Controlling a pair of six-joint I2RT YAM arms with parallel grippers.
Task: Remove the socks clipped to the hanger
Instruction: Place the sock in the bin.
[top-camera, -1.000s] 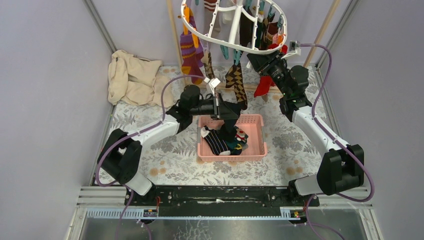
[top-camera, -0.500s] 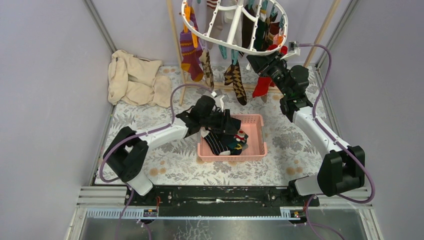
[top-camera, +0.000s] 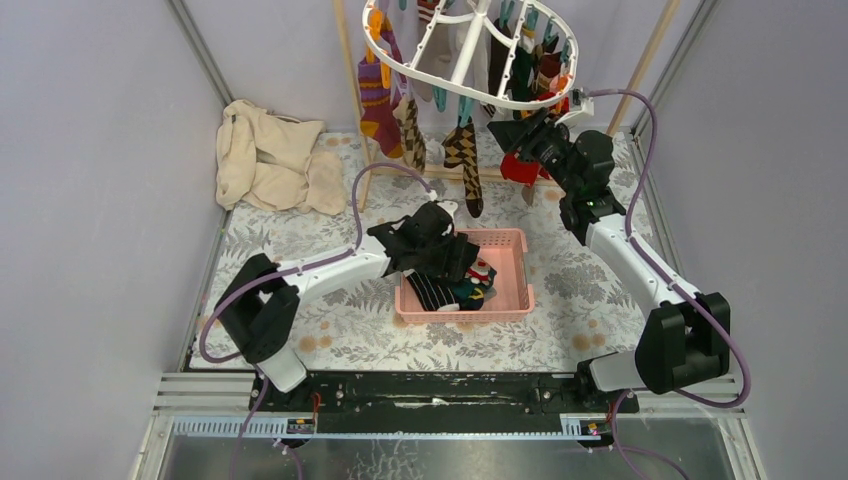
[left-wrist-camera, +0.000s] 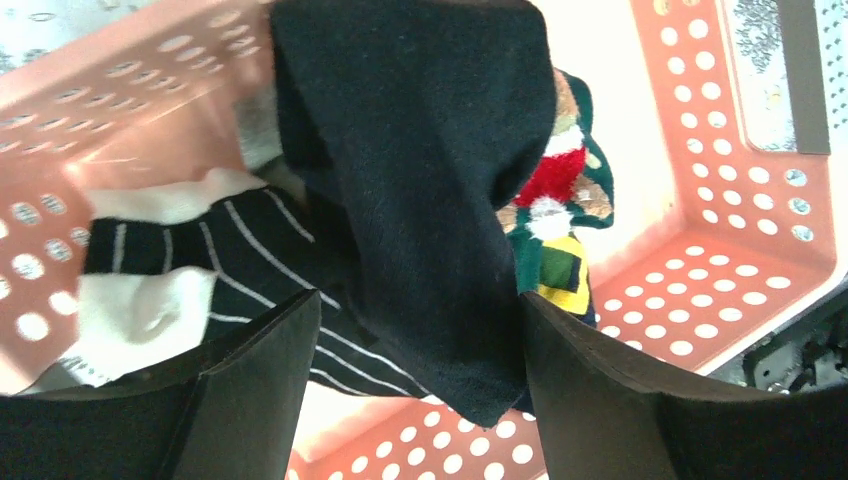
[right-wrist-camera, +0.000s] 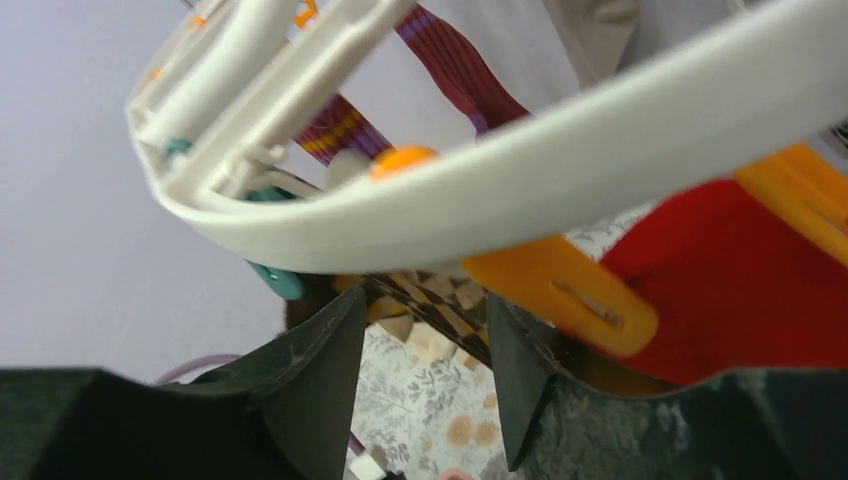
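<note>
Left tool (left-wrist-camera: 415, 310) gapes over fuzzy black sock (left-wrist-camera: 420, 150) and perforated pink basket (left-wrist-camera: 720, 200); right tool (right-wrist-camera: 425, 310) parted beneath smooth white hanger (right-wrist-camera: 560, 170).

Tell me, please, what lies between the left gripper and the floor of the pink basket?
Left wrist view: a black sock sits between the open left gripper and the pink basket floor, over a striped sock.

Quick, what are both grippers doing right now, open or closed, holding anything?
Left gripper: open, black sock lying below its fingers, in the pink basket.
Right gripper: open, empty, by the hanger rim.
</note>
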